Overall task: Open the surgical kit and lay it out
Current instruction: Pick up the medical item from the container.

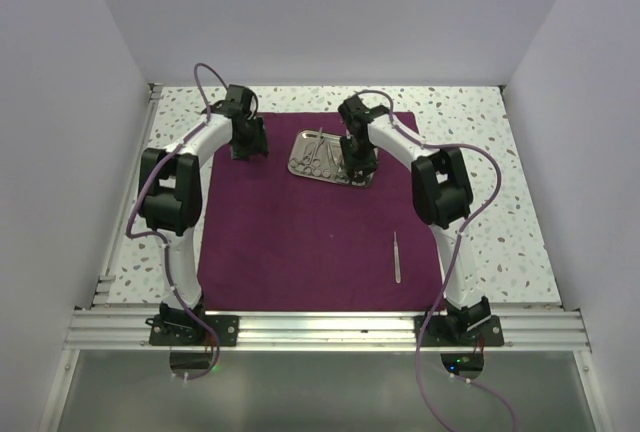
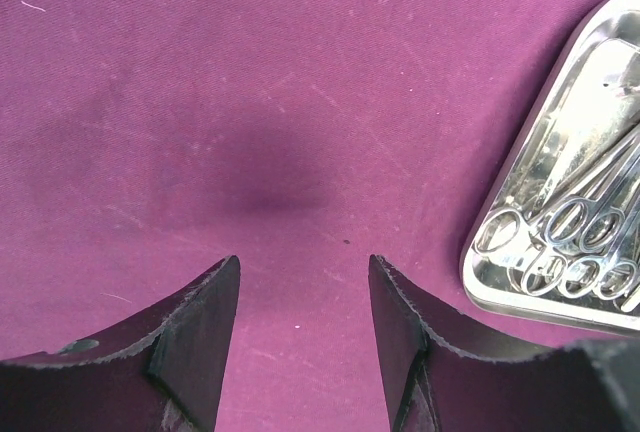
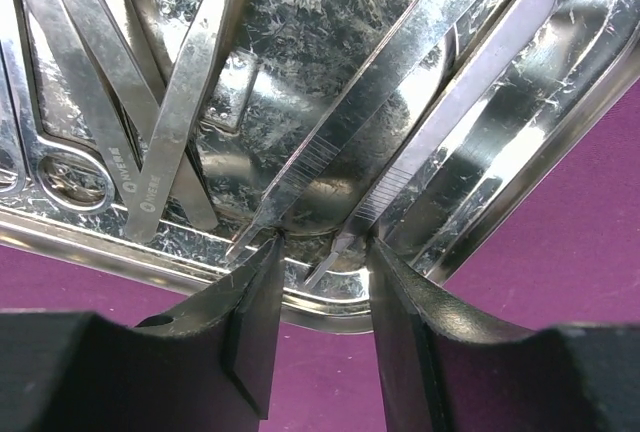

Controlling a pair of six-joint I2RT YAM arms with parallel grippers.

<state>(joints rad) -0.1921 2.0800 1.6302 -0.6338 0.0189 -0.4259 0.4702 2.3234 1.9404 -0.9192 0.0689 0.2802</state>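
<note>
Top external view: the table (image 1: 480,132) has a pale speckled top and is enclosed by plain white walls (image 1: 60,102) on the left, far and right sides. A dark purple cloth (image 1: 300,242) lies flat over the middle, running from the aluminium rail (image 1: 330,327) at the near edge almost to the far edge. Bare speckled strips remain on both sides, the right one wider.

The steel tray (image 1: 303,159) sits on the far half of the cloth. A thin silver probe (image 1: 396,257) lies alone near the cloth's right edge, well apart from the tray. The near half of the cloth carries nothing else.

The left end effector (image 2: 305,322) hangs over bare cloth just left of the tray, fingers spread wide with nothing between them. Ring-handled scissors (image 2: 575,222) lie inside the tray.

The right end effector (image 3: 322,272) is at the tray's right end, its fingers parted at the rim. The pointed tip of a flat-handled instrument (image 3: 460,102) lies in the gap, unclamped. The tweezers (image 3: 370,82) end beside the left finger.
</note>
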